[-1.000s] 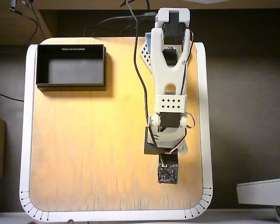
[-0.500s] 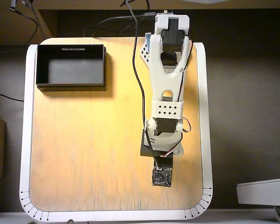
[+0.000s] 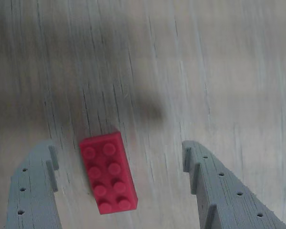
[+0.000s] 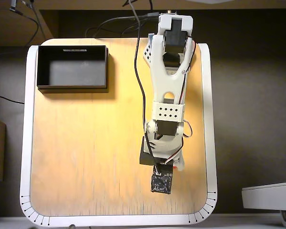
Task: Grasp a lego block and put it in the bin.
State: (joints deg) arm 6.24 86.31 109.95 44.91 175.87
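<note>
Lying flat on the pale wooden surface (image 3: 219, 71), the lego block (image 3: 107, 172) sits studs-up in the wrist view, a bright red brick with two rows of four studs, its long side turned slightly off the vertical of the picture. It rests between the two grey fingers (image 3: 33, 191) of the hand (image 3: 119, 157), closer to the left finger as that view shows it, and touches neither. The fingers stand wide apart with nothing gripped, each one showing small holes and notched inner edges. A soft dark shadow falls on the wood just above the block.

In the overhead view the block is hidden under the arm (image 4: 168, 90), which reaches from the top edge of the surface (image 4: 86, 157) down toward its lower right part, a small dark circuit board (image 4: 162, 182) at its tip. The bin (image 4: 72, 87), a shallow black tray with a dark grey floor and a small white label on its top rim, stands in the upper left corner, well apart from the hand, and holds nothing
</note>
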